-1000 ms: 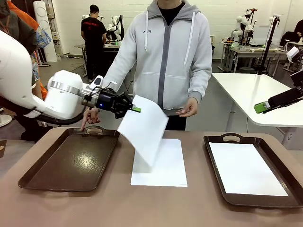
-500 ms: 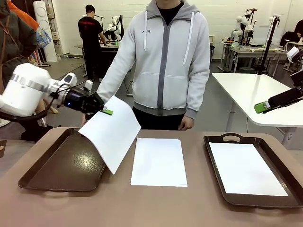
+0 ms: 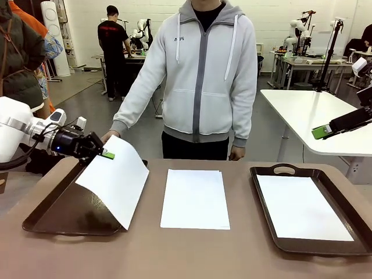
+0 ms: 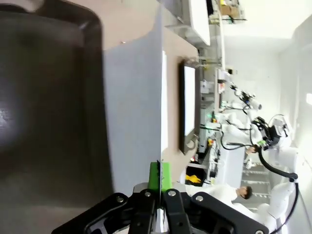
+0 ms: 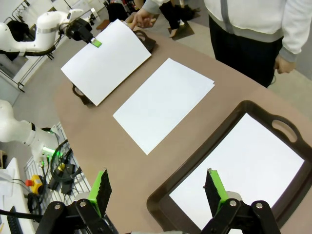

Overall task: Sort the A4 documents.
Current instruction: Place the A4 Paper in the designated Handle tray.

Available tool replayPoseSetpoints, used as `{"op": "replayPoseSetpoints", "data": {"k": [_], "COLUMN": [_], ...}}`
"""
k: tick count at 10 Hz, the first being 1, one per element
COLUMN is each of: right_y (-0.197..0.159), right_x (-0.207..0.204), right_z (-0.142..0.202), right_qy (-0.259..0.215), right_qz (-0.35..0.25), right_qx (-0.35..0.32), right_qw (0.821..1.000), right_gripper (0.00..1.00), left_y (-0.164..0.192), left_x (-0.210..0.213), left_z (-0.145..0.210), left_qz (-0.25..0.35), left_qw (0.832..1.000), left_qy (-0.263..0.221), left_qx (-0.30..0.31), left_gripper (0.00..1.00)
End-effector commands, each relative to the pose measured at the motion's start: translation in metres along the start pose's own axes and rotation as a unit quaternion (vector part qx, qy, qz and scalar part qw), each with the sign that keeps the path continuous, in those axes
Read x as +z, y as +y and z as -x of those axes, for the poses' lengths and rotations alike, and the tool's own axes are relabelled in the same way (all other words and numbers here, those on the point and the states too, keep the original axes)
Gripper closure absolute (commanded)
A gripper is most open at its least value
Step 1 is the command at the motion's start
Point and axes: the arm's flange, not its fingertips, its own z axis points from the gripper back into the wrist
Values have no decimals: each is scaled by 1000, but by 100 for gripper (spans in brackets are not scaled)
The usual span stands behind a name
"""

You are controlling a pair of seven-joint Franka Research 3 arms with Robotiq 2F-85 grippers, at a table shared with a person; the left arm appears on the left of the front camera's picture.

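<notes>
Jaws of left gripper (image 3: pixel 106 154) are clamping an A4 document (image 3: pixel 113 186) above left tray (image 3: pixel 52 209); right gripper (image 5: pixel 158 190) jaws are gaping wide.

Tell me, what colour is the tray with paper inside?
Dark brown; the tray shows best in front view.

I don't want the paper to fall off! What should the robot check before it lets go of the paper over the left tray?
1. Grip: the left jaws are shut on an edge of the held sheet: ok.
2. Flatness: the held sheet lies flat over the left tray: not ok; it hangs tilted, with its low corner at the near rim.
3. Room: the left tray floor is bare: ok where visible; part is hidden behind the sheet.
4. Safety: the person's hand is away from the left tray: not ok; it is by the far end.
5. Other arm: the right jaws are open and hold nothing: ok.
</notes>
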Motion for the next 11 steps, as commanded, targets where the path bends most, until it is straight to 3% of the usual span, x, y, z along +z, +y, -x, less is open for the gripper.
{"op": "replayPoseSetpoints", "data": {"k": [1, 4, 8, 11], "right_y": [1, 1, 1, 1], "right_x": [-1, -1, -1, -1], "right_z": [0, 0, 0, 0], "right_qy": [0, 0, 0, 0], "right_qz": [-2, -2, -2, -2], "right_qx": [3, 3, 3, 3], "right_qw": [1000, 1000, 1000, 1000], "right_gripper": [0, 0, 0, 0], "left_y": [16, 28, 53, 67], "left_x": [4, 24, 35, 32], "left_z": [-3, -15, -31, -38], "left_qz": [-47, -110, -155, -170], "left_qw": [998, 992, 986, 984], "left_qy": [-13, 22, 63, 44], "left_qx": [-27, -54, -22, -8], "left_gripper": [99, 99, 99, 99]}}
